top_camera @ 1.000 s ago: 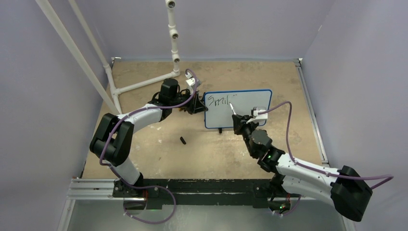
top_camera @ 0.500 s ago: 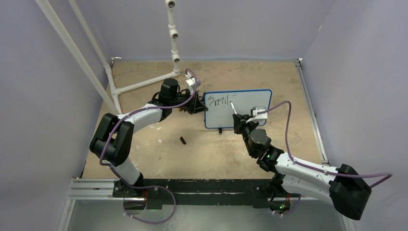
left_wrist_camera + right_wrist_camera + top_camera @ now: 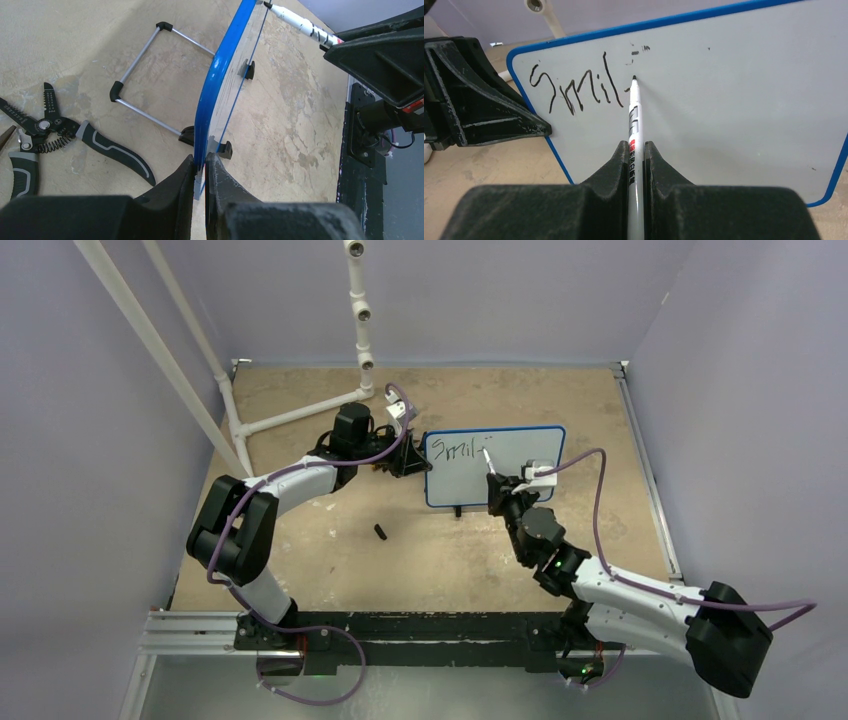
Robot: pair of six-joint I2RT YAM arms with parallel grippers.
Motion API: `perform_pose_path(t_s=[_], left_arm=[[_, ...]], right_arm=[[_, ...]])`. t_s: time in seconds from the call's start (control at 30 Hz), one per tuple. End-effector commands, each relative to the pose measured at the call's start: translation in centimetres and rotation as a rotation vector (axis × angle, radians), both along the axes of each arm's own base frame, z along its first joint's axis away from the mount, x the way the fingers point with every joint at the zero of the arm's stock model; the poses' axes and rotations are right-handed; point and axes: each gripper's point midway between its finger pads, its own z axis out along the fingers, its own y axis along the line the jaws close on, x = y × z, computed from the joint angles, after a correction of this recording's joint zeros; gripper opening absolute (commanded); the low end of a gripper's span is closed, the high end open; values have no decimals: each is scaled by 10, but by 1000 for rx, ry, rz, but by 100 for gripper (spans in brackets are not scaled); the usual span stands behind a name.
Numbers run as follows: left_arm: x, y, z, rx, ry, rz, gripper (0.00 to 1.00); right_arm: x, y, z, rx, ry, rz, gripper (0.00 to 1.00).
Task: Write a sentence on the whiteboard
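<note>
One whiteboard (image 3: 530,445) tight in the left hand (image 3: 200,162), one marker (image 3: 633,107) tight in the right hand (image 3: 636,150), seemingly four letters (image 3: 576,92).

My top camera looks down from high behind; both wrist cameras sit close to the whiteboard (image 3: 520,445), left edge-on, right face-on

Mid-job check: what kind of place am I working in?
Probably a lab test cell: plain purple walls box in a worn tabletop, a white pipe frame stands at the back, and a metal mounting rail runs along the near edge.
</note>
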Motion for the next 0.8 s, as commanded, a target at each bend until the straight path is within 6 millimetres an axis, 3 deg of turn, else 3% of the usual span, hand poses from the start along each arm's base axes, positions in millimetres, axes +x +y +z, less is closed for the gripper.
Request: perform_pose_path(t_s=[0.0,0.4,0.77], left_arm=[[4,-4,19,-17,-60,-11,0],[5,-5,19,-18,-61,-10,0],[5,-5,21,-20,-64,-12,0]], right_arm=[[7,1,38,41,-84,-22,0],[7,9,27,47,-52,7,0],[-3,12,-2,85,32,40,0]])
